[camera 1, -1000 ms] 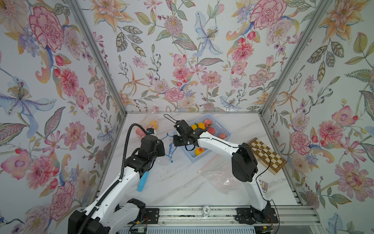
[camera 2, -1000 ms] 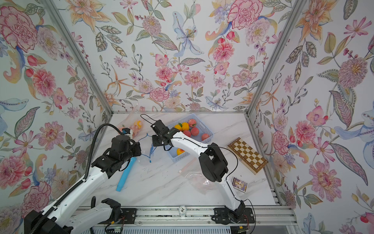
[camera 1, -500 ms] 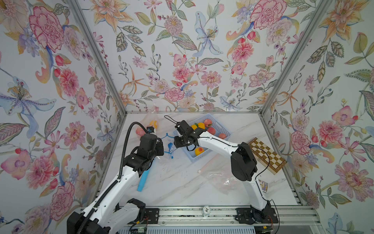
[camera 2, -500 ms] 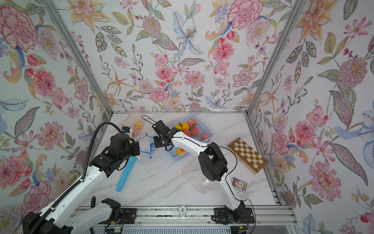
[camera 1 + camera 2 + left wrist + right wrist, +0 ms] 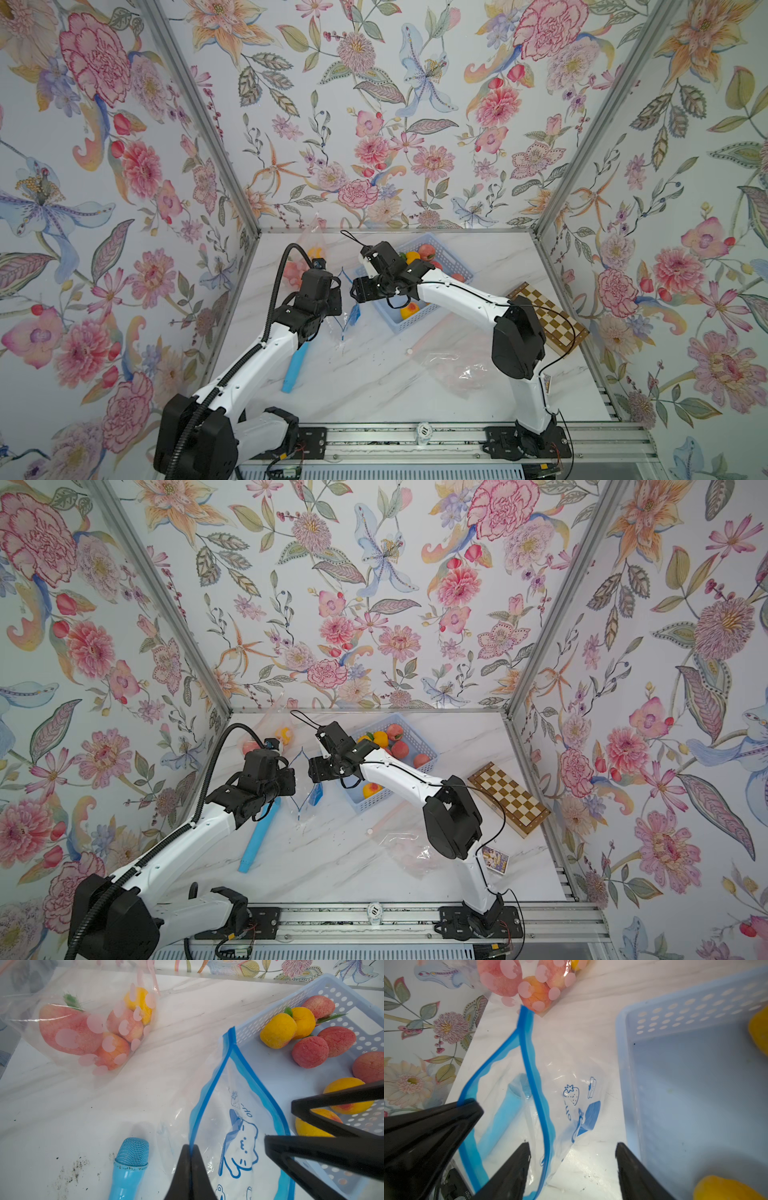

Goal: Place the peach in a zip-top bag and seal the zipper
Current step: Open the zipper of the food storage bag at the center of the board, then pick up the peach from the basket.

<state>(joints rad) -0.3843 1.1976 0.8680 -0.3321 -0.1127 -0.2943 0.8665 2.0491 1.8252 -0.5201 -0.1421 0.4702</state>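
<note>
The left arm (image 5: 266, 353) is stretching from the desk's near-left corner toward the far edge, forearm inclined upward. The left gripper (image 5: 189, 1146) is holding its fingers pressed together. The right arm (image 5: 457, 297) is bending at the elbow and reaching leftward across the desk. The right gripper (image 5: 572, 1147) is standing with its fingers spread apart. In both top views the two grippers are facing each other, close but apart.

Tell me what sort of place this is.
Probably a staged robot test cell, not a home: floral-papered walls box in a marble-look table, with an aluminium mounting rail along its front.
</note>
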